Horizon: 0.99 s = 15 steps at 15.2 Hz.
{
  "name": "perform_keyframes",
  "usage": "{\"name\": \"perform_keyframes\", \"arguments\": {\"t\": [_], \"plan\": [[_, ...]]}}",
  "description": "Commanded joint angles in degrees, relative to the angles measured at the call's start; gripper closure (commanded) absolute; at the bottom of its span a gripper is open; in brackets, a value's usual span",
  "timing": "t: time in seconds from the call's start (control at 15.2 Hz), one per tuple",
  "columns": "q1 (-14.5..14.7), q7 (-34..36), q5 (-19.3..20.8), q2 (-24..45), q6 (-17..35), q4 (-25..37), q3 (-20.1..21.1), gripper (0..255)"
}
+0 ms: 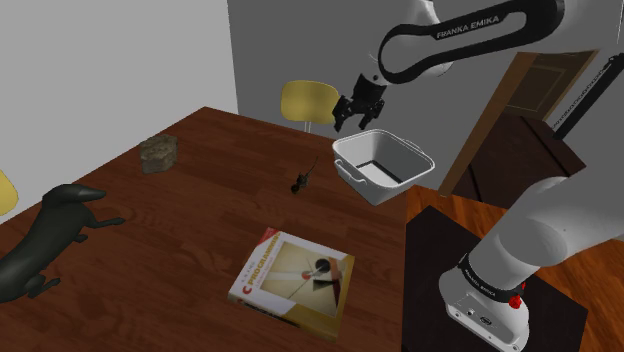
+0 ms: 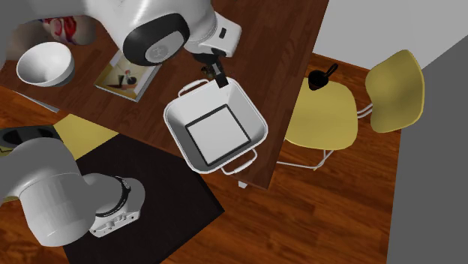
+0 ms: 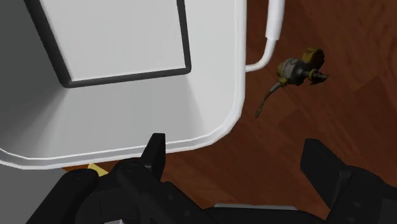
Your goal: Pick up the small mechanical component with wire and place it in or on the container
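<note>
Mechanical component with wire (image 1: 300, 182): small dark body, brassy in part, with a thin wire tail; lies loose on the bare wood of the table (image 1: 200, 200), near the container on the shoulder view's left of it, but apart; not yet picked up. In the wrist view the component (image 3: 294, 69) lies just beside the container's loop handle without touching it.

Contents in the shoulder view, left to right:
- black dachshund figure (image 1: 50, 235), at the table's left edge;
- grey-brown stone (image 1: 160, 152), well apart from the component;
- flat printed book (image 1: 295, 278), red at one corner, lying near the front edge;
- yellow chair (image 1: 308, 102), behind the table's far edge;
- hand (image 1: 355, 112), all black, hanging over the container's rim on the side facing the component; fingers (image 3: 154, 153) spread wide, nothing between them, nothing held;
- container (image 1: 372, 185), white square tub with handles, empty; stands at the table's corner close to the stand (image 1: 430, 260), probably to keep the drop a short reach.

Assessment: the hand is likely open because the grasp is yet to come; bare wood surrounds the component, so a descent should meet nothing; the body looks a surer hold than the thin wire, which may slip or swing.
</note>
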<state>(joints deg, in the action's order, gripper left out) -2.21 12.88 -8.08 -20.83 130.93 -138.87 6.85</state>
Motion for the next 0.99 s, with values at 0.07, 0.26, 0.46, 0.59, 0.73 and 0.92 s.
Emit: {"name": "perform_keyframes", "arguments": {"t": [0.07,0.26,0.46,0.59,0.73,0.92], "plan": [[-0.25,1.3,-0.33,6.54,6.66,1.98,0.58,0],[-0.45,2.47,-0.42,12.92,12.29,4.63,0.9,0],[-0.4,2.87,-0.32,16.07,15.2,5.41,1.02,0],[-0.34,2.94,-0.23,17.45,16.63,5.36,1.12,0],[-0.28,3.02,-0.12,18.86,18.05,5.36,1.2,0],[-0.23,3.08,-0.02,19.99,19.15,5.39,1.27,0]]}}
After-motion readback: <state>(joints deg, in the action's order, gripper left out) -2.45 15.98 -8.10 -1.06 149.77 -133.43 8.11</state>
